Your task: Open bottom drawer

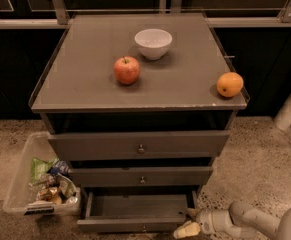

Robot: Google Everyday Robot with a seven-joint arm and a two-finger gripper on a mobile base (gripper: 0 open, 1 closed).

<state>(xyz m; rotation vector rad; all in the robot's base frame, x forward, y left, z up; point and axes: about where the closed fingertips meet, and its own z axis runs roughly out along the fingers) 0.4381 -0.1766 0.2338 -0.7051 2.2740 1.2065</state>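
Observation:
The bottom drawer (135, 224) is the slim dark grey front at the foot of the cabinet, pulled out so its empty inside shows; its small knob sits at the front's lower centre. My gripper (189, 223) is at the drawer's right front corner, low near the floor, with a pale fingertip (186, 230) beside the drawer front. The white arm (250, 221) reaches in from the lower right.
Above are the middle drawer (142, 176) and top drawer (140, 145), both closed. On the cabinet top sit a white bowl (153, 43), a red apple (127, 70) and an orange (230, 84). A clear bin (20, 184) of snack packets stands on the floor at left.

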